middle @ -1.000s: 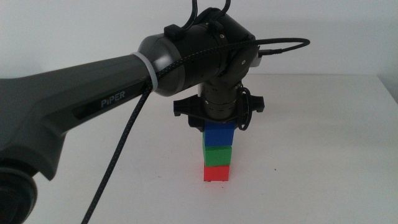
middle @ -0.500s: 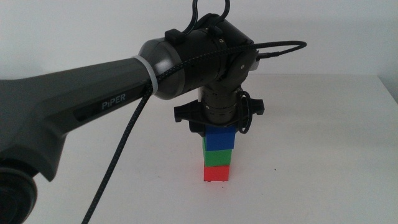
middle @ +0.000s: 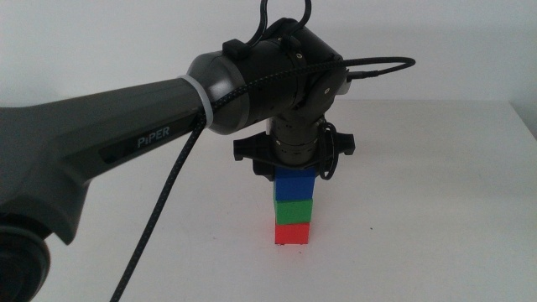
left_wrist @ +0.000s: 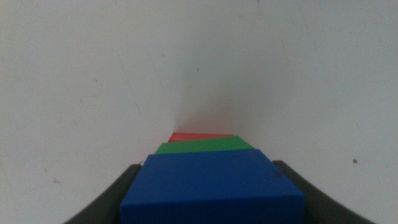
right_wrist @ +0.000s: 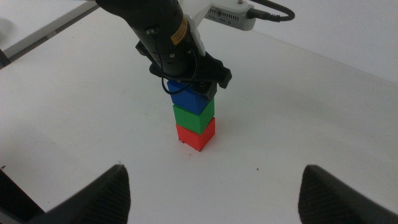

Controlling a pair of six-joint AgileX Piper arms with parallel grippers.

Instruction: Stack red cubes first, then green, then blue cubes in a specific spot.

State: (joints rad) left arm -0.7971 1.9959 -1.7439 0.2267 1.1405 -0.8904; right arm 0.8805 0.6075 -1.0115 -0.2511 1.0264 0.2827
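The white desk takes up most of what I can see, plain apart from a few faint dark specks near the stack. Across it from the left reaches the big grey left arm, with "PiPER" in pale letters on its side and a braided cable looping down off the wrist; in the right wrist view a yellow sticker sits on that wrist, its print too small to read. The arm comes in high and turns its wrist straight down, which I take to be so the top cube goes down squarely on the one below. The left pincer sits right on top of the tower, its dark jaws either side of the blue cube; the jaws are open a little wider than the cube, so I judge it let go and resting on the stack. The right pincer waits well back from the stack with its jaws spread wide and nothing between them. The tower stands near the middle of the desk: blue on top, the green cube under it, the red cube at the bottom, touching the desk. The three faces line up fairly straight, so the order asked for appears complete, and drawing away cleanly seems to be all that is left.
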